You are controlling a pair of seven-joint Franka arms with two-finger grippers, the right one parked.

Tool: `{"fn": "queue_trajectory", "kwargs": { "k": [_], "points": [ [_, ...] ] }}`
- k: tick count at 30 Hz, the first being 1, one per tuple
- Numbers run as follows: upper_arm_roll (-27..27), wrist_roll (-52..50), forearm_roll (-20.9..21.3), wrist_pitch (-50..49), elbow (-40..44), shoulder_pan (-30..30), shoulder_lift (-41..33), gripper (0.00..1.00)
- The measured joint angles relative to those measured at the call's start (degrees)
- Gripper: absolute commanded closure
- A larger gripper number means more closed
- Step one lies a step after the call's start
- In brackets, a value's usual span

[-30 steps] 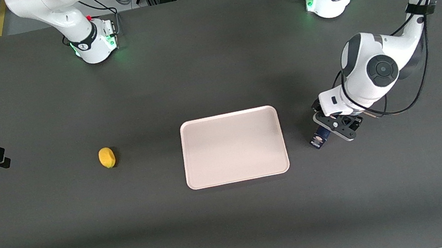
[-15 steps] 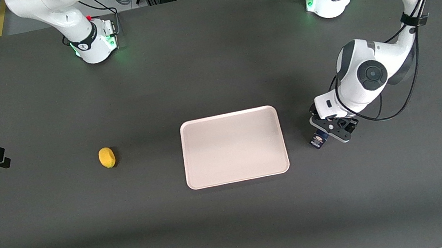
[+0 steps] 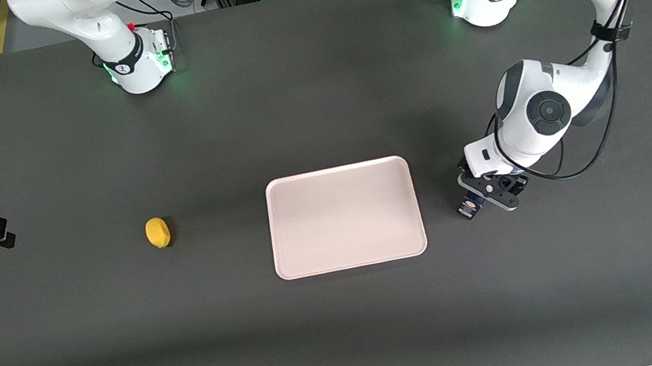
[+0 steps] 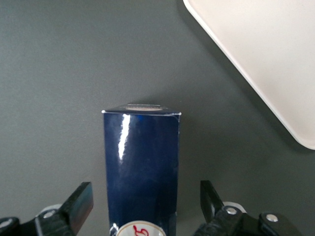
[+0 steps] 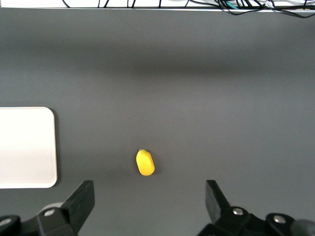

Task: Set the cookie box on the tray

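— Cookie box [image 4: 141, 169], where is it?
— It sits on the dark desk [image 3: 350, 325], just beside the pink tray [image 3: 344, 216], toward the working arm's end. It is not on the tray.
— What does it look like?
— It is dark blue and shiny. A round white and red logo shows on it in the wrist view.
— Where is the end effector [image 4: 146, 206]?
— Right over the box. One finger [image 4: 78, 204] is on each side of it.
— Is it squeezing the box?
— No. It is spread wide, and there is a gap between each finger and the box.
— Anything else?
— A small yellow lump [image 3: 157, 232] lies on the desk toward the parked arm's end, well apart from the tray.
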Motion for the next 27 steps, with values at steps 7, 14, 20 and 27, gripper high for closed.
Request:
{"fn": "queue_trajectory", "kwargs": {
  "k": [7, 14, 20, 27],
  "points": [
    [0.23, -0.19, 0.02, 0.01, -0.45, 0.0, 0.22, 0.17],
    [0.35, -2.3, 0.05, 0.02, -0.71, 0.0, 0.45, 0.31],
    [0.35, -2.8, 0.07, 0.03, -0.79, 0.0, 0.46, 0.72],
    [0.42, -2.86, 0.19, 0.11, -0.64, 0.0, 0.39, 0.89]
  ]
}}
